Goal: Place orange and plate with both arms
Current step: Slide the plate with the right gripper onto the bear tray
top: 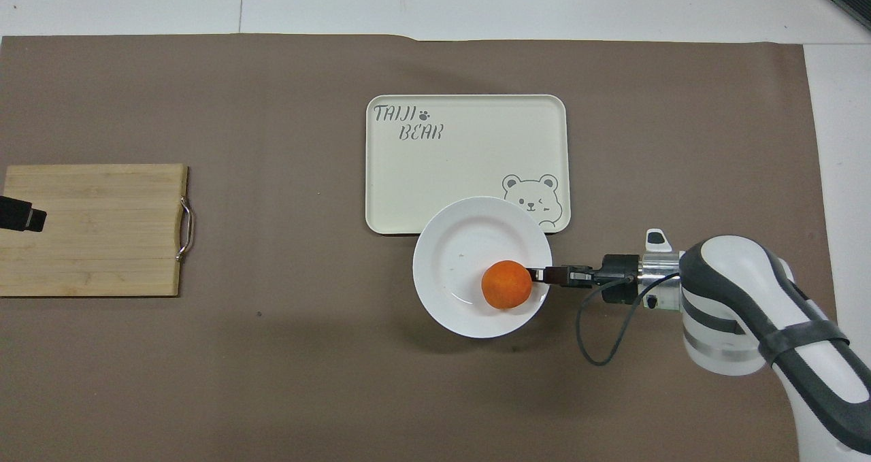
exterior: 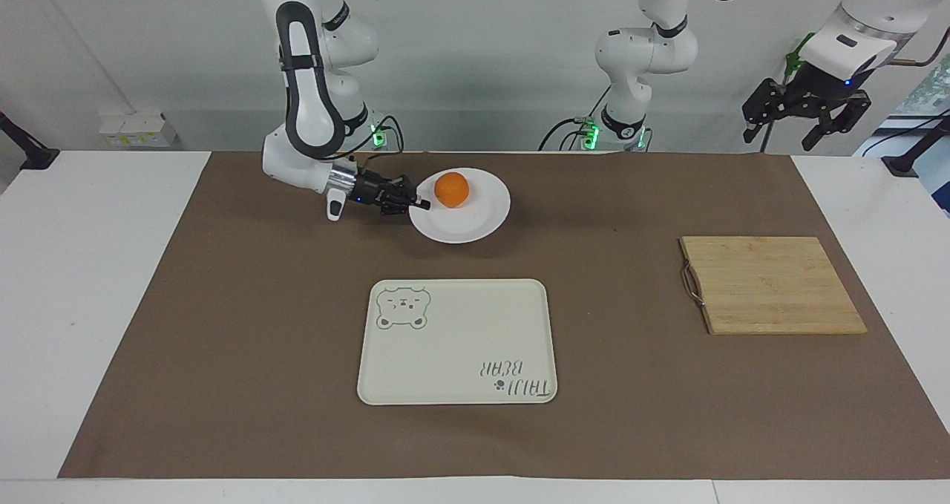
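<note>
Brown mat (exterior: 223,341): your right gripper (exterior: 421,205) pinches white plate (exterior: 467,218) rim, orange (exterior: 451,189) on it. Left gripper (exterior: 805,118) waits w/ jaws wide over table's end.

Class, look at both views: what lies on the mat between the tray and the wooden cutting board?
Nothing: between the tray and the cutting board only bare brown mat shows. Both the facing and overhead views show this.

Overhead, the plate (top: 463,258) hid part of the tray's (top: 435,162) lower edge; the cutting board (top: 95,229) was cropped at the edge.
</note>
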Robot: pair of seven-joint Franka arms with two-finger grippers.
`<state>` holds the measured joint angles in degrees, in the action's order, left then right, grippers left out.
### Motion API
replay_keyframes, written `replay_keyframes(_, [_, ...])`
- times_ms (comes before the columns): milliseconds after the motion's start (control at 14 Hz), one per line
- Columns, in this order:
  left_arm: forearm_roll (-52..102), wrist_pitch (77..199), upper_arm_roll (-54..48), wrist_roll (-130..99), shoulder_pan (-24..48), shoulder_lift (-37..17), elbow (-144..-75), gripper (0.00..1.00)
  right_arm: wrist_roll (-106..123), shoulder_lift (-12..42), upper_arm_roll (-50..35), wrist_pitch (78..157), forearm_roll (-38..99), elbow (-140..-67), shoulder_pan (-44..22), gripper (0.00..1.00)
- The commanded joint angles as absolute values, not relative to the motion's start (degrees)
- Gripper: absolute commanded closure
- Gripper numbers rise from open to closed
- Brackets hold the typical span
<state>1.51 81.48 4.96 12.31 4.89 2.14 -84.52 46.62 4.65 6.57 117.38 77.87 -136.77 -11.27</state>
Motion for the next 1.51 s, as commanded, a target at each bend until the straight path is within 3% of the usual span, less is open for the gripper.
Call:
replay_keyframes(0, [0.53, 82.44, 5.01, 11.6, 5.19, 3.6, -86.31, 0.0, 40.63, 9.92, 6.33, 117.24, 71.48, -128.17, -9.93, 1.0])
replay_keyframes(645, [0.61, 82.44, 5.01, 11.6, 5.19, 3.6, -86.31, 0.0, 25.59, 19.05, 6.24, 120.5, 66.62, -111.91, -10.02, 1.0])
replay_keyframes(1075, [0.53, 82.44, 5.01, 11.6, 5.19, 3.6, -86.31, 0.0, 14.62, 25.13, 6.15, 126.73, 62.41, -102.59, -14.58, 1.0])
replay_keyframes(1433, [0.53, 82.44, 5.01, 11.6, 5.19, 3.6, -86.31, 0.0, 12.57, 28.3, 5.89, 127.88, 62.23, -101.43, -16.52, 1.0])
